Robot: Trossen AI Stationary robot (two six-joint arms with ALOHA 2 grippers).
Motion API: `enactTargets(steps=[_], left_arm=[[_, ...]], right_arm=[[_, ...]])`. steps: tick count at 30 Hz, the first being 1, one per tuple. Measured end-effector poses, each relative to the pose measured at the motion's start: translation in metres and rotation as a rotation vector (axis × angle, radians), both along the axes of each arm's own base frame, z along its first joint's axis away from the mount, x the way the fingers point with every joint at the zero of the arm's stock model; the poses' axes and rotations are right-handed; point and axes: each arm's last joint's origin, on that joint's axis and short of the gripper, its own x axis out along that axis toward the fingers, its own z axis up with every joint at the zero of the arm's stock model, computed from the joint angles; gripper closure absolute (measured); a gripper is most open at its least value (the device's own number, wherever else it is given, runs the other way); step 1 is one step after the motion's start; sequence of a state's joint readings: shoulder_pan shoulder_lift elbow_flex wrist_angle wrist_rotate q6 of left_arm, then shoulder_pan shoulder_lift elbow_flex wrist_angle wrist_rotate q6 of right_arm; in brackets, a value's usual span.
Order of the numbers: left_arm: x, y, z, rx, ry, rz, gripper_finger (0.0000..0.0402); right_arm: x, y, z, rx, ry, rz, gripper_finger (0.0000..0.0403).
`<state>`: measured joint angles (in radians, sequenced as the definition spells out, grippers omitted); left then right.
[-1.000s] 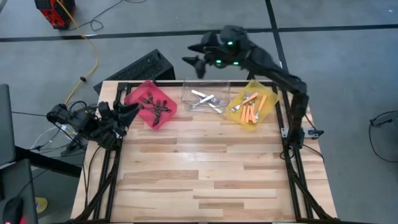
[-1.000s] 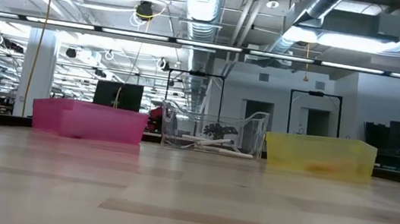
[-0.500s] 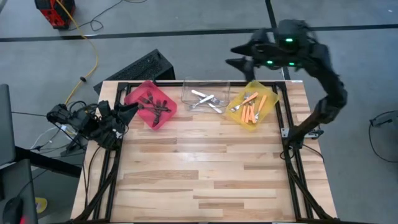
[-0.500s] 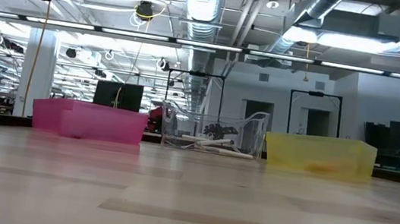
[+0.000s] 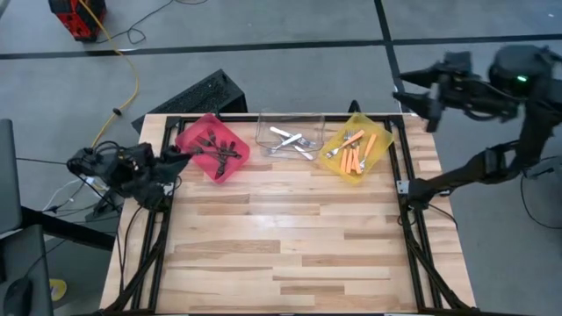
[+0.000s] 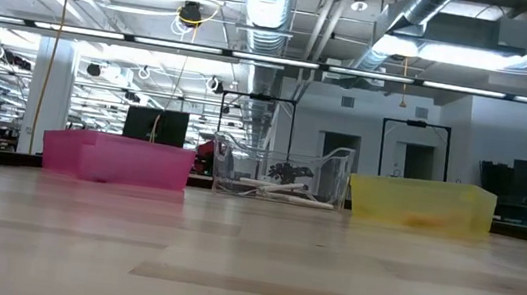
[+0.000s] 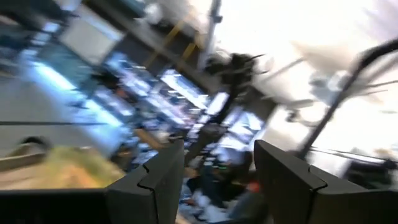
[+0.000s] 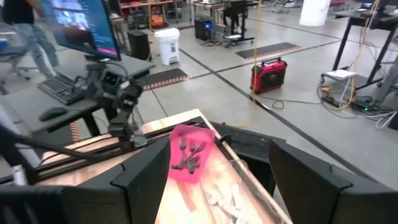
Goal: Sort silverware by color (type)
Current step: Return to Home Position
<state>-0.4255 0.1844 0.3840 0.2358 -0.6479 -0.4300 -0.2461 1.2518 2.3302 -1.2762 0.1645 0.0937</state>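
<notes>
Right gripper (image 5: 414,104) released, empty, off the table's (image 5: 290,254) far right corner.
I see its fingers spread wide beyond the yellow bin (image 5: 379,125); my left gripper (image 5: 178,160), also released, sits beside the pink bin (image 5: 188,133). Black forks (image 5: 217,149) lie in the pink bin, silver forks (image 5: 290,140) in the clear bin (image 5: 264,124), orange-handled forks (image 5: 356,151) in the yellow.

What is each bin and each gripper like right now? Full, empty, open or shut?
pink bin: holds dark forks.
clear bin: holds silver forks.
yellow bin: holds orange-handled forks.
left gripper: open, empty, by the left edge of the table.
right gripper: open, empty, in the air past the table's far right corner.
</notes>
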Motion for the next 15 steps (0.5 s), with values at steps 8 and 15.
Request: enactTargets(steps=[8, 15], left_arm=[[-0.036, 0.011, 0.014, 0.084, -0.26, -0.124, 0.0223], [-0.037, 0.012, 0.018, 0.148, -0.181, -0.092, 0.0223]], right_arm=[[-0.026, 0.011, -0.022, 0.026, 0.004, -0.036, 0.0106], [-0.015, 0.017, -0.09, 0.057, -0.107, 0.035, 0.0106]])
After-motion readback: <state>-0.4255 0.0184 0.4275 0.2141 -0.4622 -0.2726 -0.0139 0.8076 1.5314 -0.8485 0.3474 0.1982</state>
